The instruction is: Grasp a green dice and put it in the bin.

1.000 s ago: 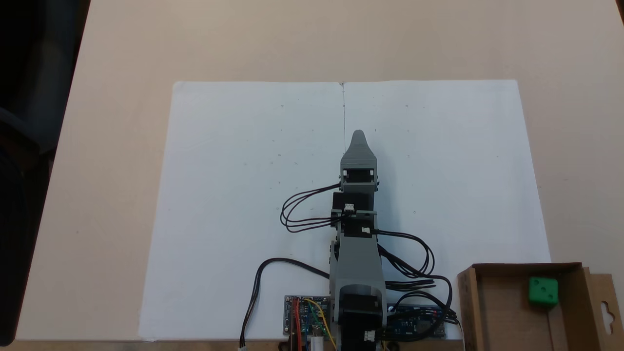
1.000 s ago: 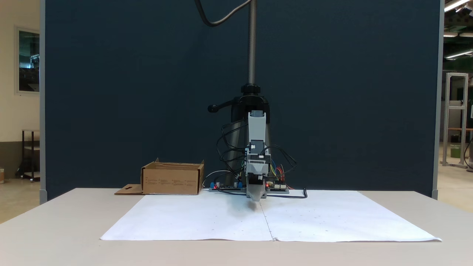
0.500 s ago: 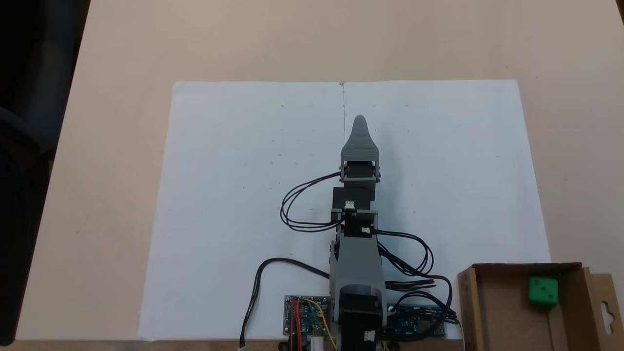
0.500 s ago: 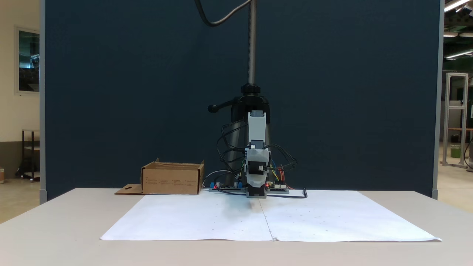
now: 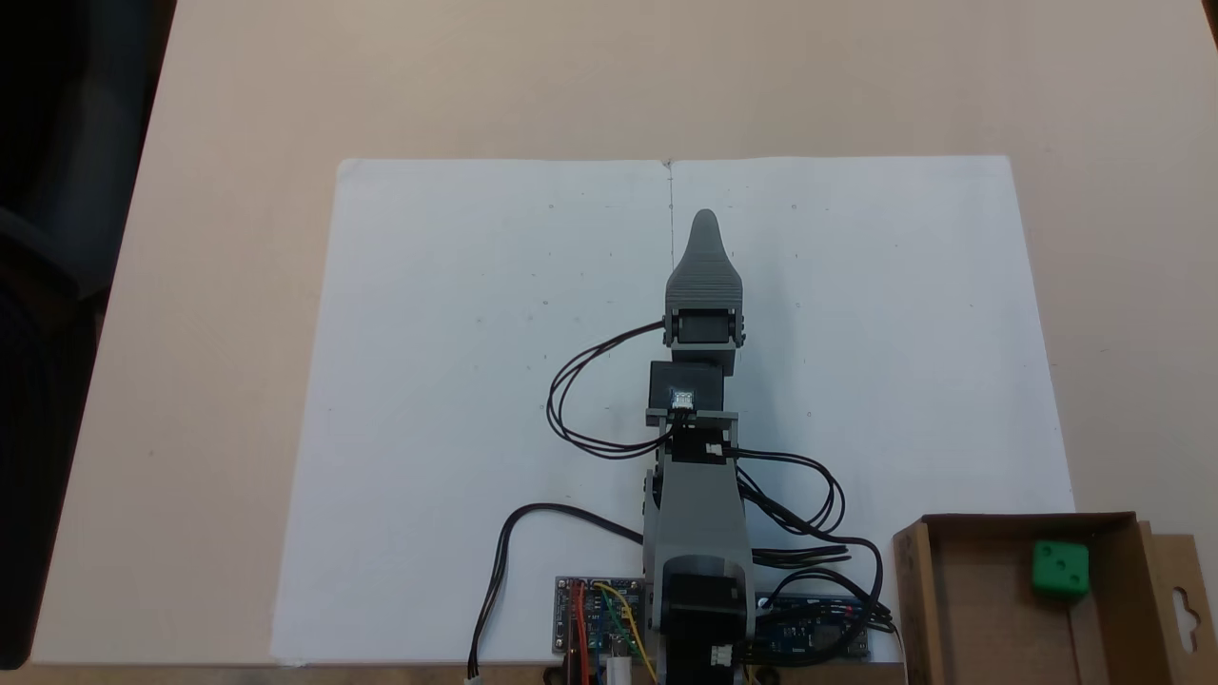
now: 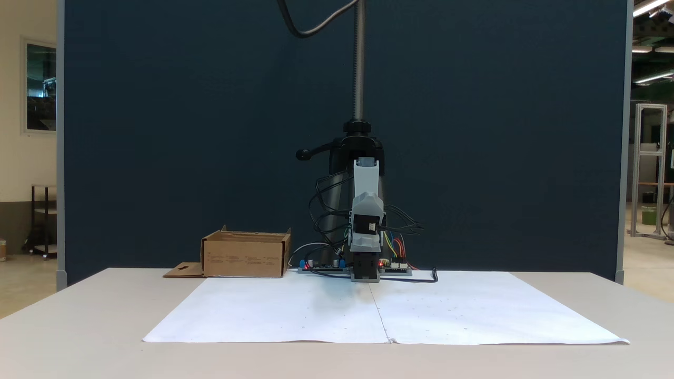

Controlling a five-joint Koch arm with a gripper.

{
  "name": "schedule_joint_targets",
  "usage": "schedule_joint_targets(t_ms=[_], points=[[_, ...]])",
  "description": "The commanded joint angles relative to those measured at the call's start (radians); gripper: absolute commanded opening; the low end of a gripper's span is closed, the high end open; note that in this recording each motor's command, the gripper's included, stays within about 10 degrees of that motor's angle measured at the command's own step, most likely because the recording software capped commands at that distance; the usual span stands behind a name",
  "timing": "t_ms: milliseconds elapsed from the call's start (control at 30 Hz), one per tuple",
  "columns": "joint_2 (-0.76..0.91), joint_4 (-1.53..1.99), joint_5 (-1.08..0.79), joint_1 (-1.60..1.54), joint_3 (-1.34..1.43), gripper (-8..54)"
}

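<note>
In the fixed view from above, the gripper [image 5: 705,221] reaches out over the white paper sheets [image 5: 457,381] toward twelve o'clock from the arm's base, its grey upper jaw tapering to a single rounded tip just at three o'clock of the seam where the two sheets meet; the jaws lie one over the other here, so whether the fingers are spread or pressed together cannot be told. Nothing green shows at the tip. The green dice [image 5: 1060,568] lies inside the bin [image 5: 918,609], close to the wall at three o'clock, its top face showing three pips; the bin stands at about three o'clock from the arm's base, well apart from the gripper, with its flap and hang-hole out at three o'clock. Circuit boards [image 5: 599,628] and black cables [image 5: 580,400] sit around the base. In the fixed view from table level, the gripper [image 6: 365,271] faces the camera head-on and is foreshortened, and its finger state stays unreadable. The bin [image 6: 245,256] appears at nine o'clock of the arm, its cardboard walls hiding the inside, so the dice seen from above is out of sight here. This view also gives a dark blue panel [image 6: 184,131] behind the table [image 6: 79,337]
</note>
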Motion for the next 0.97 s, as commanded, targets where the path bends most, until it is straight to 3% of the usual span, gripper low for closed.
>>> schedule_joint_targets(t_ms=[0, 933], points=[[0.117, -0.173, -0.046, 0.003, 0.075, 43.9], [0.117, -0.261, -0.046, -0.043, 0.075, 44.6]])
